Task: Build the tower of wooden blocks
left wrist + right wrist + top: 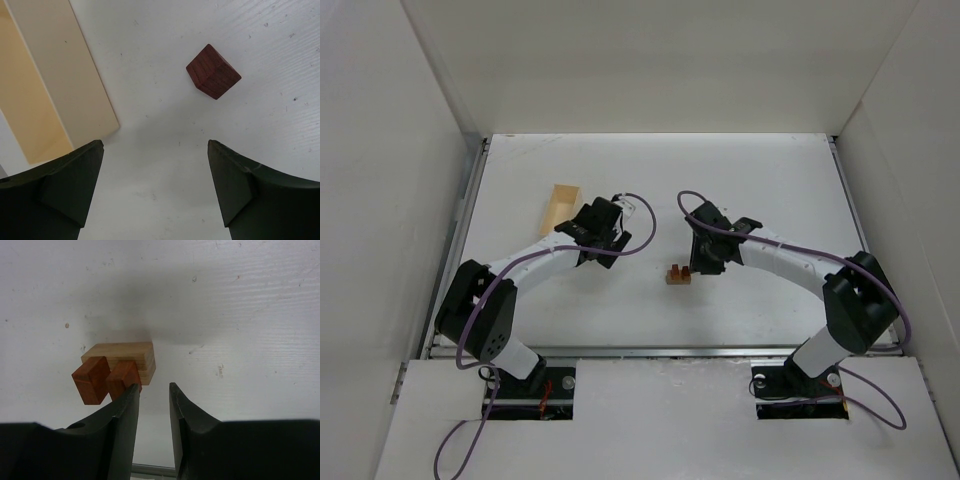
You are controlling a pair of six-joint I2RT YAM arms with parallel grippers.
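A light tan oblong block [131, 356] lies on the table with two reddish-orange cubes [91, 380] side by side on top of it; this small stack also shows in the top view [677, 273]. My right gripper [153, 387] hovers just right of the stack with its jaws a narrow gap apart and nothing between them; its left finger [125, 410] is close to the nearer cube. It shows in the top view [694, 262]. A dark brown cube [213, 71] lies alone ahead of my left gripper [155, 150], which is wide open and empty [610, 232].
A pale rectangular wooden tray [50, 85] lies just left of the left gripper, at the back left of the table [560, 208]. White walls enclose the table on three sides.
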